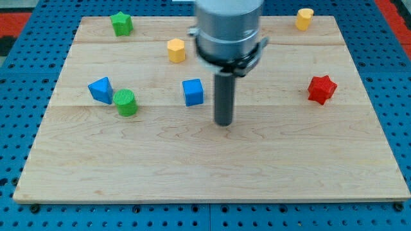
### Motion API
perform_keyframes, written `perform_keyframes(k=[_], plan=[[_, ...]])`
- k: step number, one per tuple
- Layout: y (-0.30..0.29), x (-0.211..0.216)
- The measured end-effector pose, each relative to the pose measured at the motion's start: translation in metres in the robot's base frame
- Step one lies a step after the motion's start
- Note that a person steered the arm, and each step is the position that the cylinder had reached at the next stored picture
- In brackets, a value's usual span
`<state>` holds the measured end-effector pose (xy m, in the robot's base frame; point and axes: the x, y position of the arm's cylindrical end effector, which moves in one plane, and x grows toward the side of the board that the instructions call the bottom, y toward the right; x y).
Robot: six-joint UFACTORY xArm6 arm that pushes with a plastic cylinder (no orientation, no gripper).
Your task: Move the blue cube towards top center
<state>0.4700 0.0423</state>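
The blue cube [192, 92] sits on the wooden board [205, 167], a little left of the board's middle. My tip [223, 122] rests on the board just to the right of the cube and slightly below it, a small gap apart, not touching it. The rod hangs from the grey arm body [229, 29] at the view's top centre, which hides part of the board behind it.
A yellow hexagonal block [176, 49] lies above and left of the cube. A blue triangular block [101, 89] and a green cylinder [126, 102] sit at the left. A green star [121, 23] is top left, a yellow block [304, 18] top right, a red star [322, 89] right.
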Motion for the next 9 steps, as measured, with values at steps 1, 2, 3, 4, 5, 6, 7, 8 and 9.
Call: perform_keyframes(k=[1, 2, 3, 4, 5, 6, 7, 8, 9], plan=[[-0.021, -0.053], [-0.06, -0.073], [-0.095, -0.084], [-0.116, -0.099], [-0.091, -0.037], [-0.017, 0.012], [-0.025, 0.006], [-0.017, -0.052], [-0.098, -0.032]])
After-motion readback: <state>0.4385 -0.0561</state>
